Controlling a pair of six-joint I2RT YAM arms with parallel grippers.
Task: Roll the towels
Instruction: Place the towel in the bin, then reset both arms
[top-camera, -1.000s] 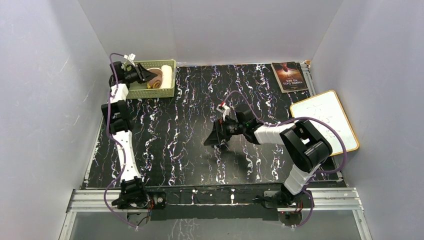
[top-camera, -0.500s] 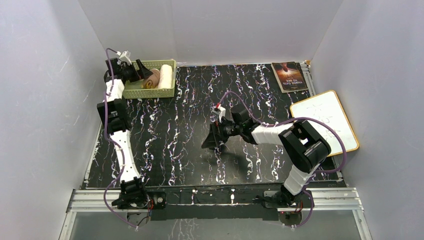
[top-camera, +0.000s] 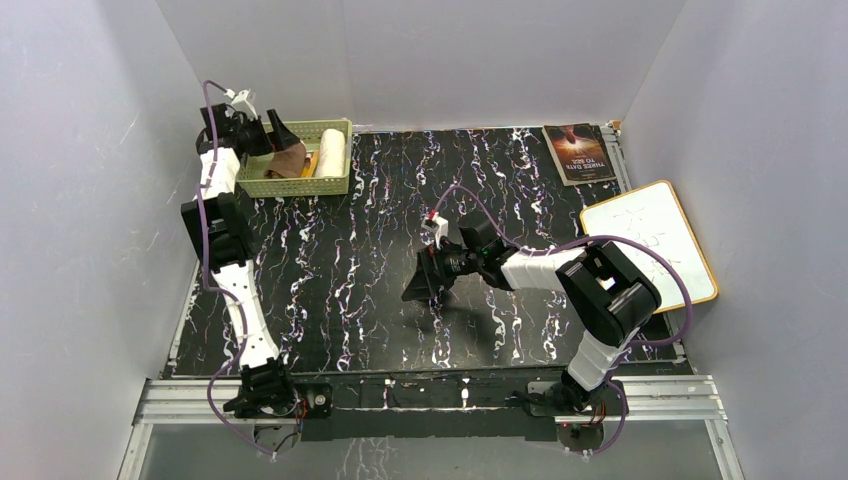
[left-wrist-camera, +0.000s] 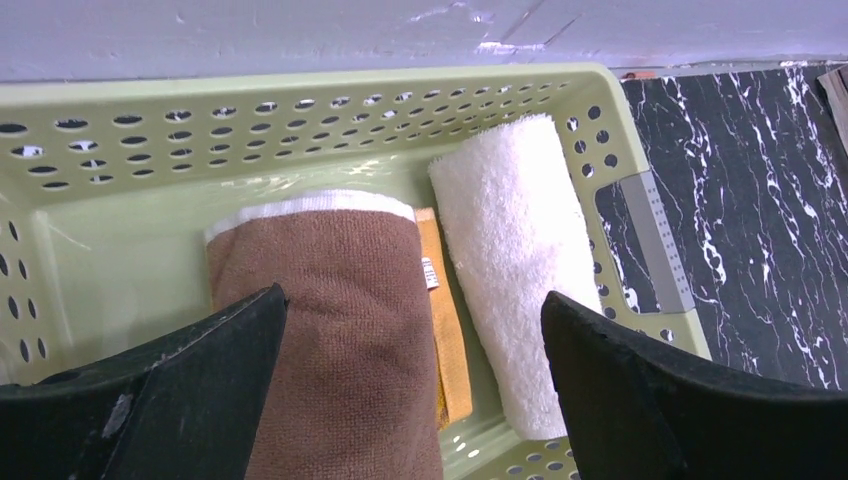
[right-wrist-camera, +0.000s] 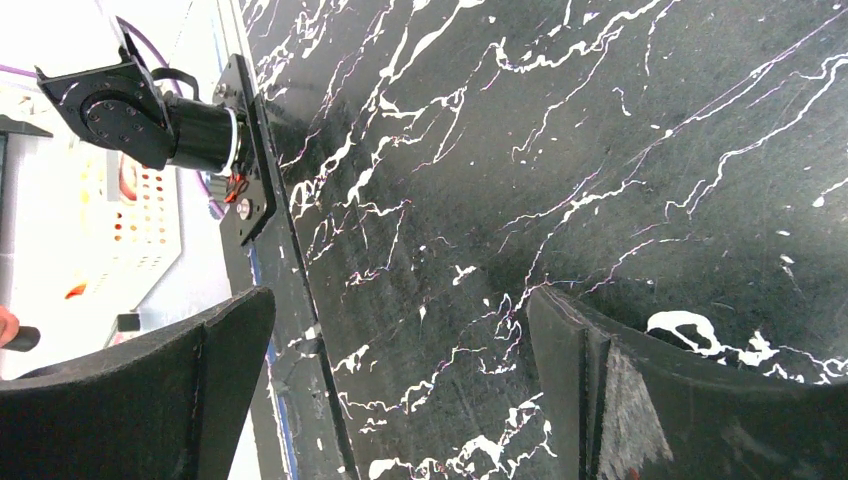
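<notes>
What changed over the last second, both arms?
The left claw backed off the towels toward the left end of the basket, open and holding nothing. The right claw drifted slightly left over the table, open. The brown-and-orange towel partly unrolled, and the white towel stayed rolled in the basket.

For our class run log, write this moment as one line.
left gripper: open, above basket | right gripper: open, empty, above table | brown towel: partly unrolled, in basket | white towel: rolled, in basket beside it

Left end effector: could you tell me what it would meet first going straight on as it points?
The left end effector would probably meet the partly unrolled brown-and-orange towel in the green basket first; the white towel lies beside that line.
</notes>
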